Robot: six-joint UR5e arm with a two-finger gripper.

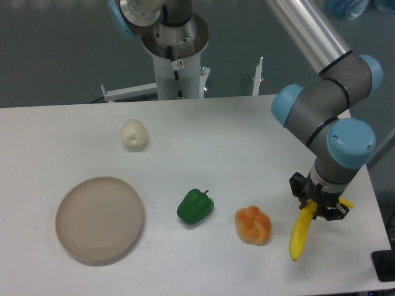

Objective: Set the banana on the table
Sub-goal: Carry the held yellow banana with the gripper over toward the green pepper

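Note:
The bright yellow banana [300,235] hangs near the front right of the white table [247,142], its lower tip pointing down at the tabletop and its middle held between the fingers. My gripper [320,208] is shut on the banana's middle, just right of the lumpy orange-yellow fruit [253,224]. Whether the banana's tip touches the table I cannot tell.
A green pepper [195,206] lies left of the orange-yellow fruit. A round beige plate [100,219] sits at the front left. A pale whitish fruit [134,134] lies at the back left. The table's right edge runs close to the gripper.

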